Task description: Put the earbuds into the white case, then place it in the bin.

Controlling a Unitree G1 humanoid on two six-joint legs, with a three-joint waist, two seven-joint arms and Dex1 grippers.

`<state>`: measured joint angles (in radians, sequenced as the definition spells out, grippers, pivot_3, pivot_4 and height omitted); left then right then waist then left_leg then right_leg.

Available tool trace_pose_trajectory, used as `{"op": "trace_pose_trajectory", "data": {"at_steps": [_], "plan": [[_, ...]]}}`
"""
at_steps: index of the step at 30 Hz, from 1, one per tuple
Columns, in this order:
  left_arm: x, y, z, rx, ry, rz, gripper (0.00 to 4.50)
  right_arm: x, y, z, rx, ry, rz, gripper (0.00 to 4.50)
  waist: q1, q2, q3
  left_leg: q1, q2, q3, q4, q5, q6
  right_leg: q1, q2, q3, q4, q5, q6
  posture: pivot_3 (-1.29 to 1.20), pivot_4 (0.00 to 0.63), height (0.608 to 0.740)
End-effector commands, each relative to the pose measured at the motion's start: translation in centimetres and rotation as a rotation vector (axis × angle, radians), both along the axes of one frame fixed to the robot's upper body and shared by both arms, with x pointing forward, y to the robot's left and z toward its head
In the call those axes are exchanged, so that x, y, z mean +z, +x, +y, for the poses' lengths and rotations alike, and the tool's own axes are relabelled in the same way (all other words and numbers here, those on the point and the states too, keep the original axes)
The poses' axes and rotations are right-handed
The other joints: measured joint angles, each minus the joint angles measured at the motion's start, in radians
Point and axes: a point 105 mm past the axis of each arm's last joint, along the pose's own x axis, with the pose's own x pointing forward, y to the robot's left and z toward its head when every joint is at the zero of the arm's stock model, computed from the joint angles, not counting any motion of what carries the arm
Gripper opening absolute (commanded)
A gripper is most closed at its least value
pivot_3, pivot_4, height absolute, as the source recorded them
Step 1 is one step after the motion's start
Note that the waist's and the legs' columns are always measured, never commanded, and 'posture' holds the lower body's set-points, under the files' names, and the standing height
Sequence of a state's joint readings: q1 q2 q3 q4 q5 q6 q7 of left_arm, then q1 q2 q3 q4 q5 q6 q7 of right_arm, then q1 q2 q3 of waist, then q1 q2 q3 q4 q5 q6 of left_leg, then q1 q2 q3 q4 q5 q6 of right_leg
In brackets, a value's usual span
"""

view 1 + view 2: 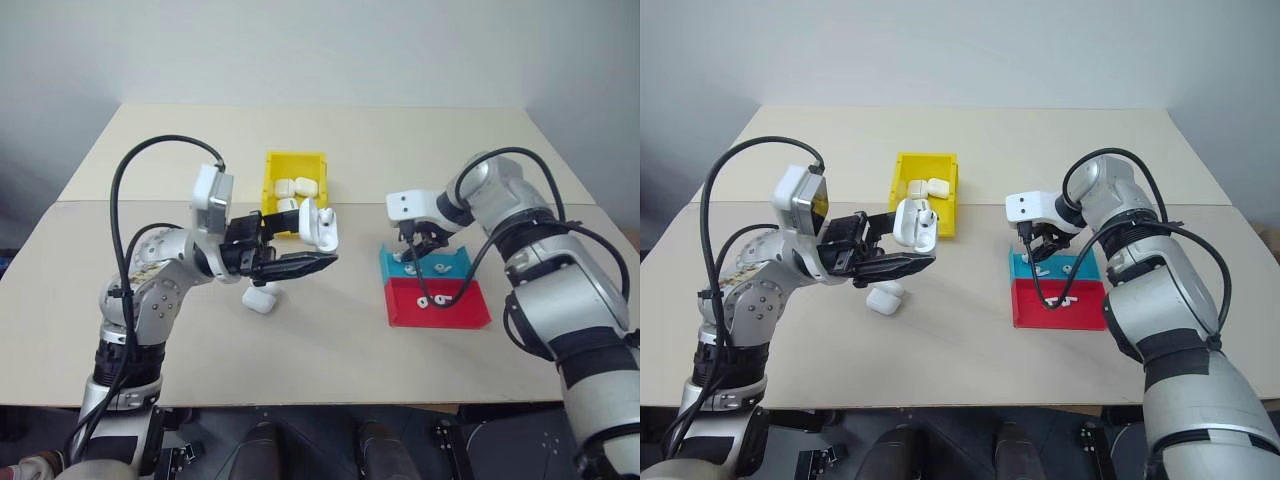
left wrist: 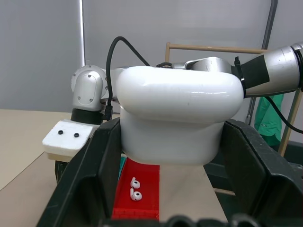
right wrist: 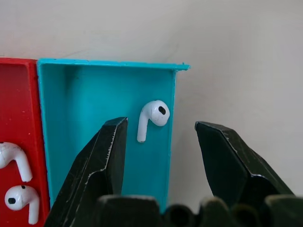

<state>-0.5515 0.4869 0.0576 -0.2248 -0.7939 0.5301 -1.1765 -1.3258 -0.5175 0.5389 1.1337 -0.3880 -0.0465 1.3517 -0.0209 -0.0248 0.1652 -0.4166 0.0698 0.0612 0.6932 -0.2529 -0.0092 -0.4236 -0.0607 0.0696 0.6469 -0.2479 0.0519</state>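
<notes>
A white case (image 1: 914,223), lid hinged open, is being gripped between the fingers of the left gripper (image 1: 902,262) and held above a pale beige table (image 1: 330,340), just in front of the yellow bin (image 1: 293,170). Several more white cases are lying inside that bin, and two other cases are resting on the table below the gripper. To the bin's right, the right gripper (image 3: 161,156) is being held with jaws parted over a blue tray (image 3: 94,94), where two earbuds are lying. A red tray (image 1: 437,303) with two earbuds (image 2: 134,188) is touching the blue one. A plain grey wall is standing behind the table.
</notes>
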Motion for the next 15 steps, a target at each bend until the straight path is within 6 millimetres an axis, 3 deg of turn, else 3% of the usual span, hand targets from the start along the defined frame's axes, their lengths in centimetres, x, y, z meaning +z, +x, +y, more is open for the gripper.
{"op": "trace_pose_trajectory", "data": {"at_steps": [1,15], "plan": [[1.06,-0.94,-0.1,-0.017,-0.026,-0.051,2.82,1.09,0.51,0.14,-0.028,0.007,-0.035,2.76,0.0,0.0,0.0,0.0,0.0,0.0,0.0,0.0,0.0,0.0,0.0,0.0,0.0,0.0,0.0,0.0,0.15,0.74],[1.09,-0.99,-0.01,-0.001,-0.028,-0.046,2.82,0.31,0.8,0.81,-0.048,0.025,-0.037,2.76,-0.006,0.0,0.0,0.0,0.0,0.0,0.0,0.0,0.0,0.0,0.0,0.0,0.0,0.0,0.0,0.0,0.15,0.74]]}}
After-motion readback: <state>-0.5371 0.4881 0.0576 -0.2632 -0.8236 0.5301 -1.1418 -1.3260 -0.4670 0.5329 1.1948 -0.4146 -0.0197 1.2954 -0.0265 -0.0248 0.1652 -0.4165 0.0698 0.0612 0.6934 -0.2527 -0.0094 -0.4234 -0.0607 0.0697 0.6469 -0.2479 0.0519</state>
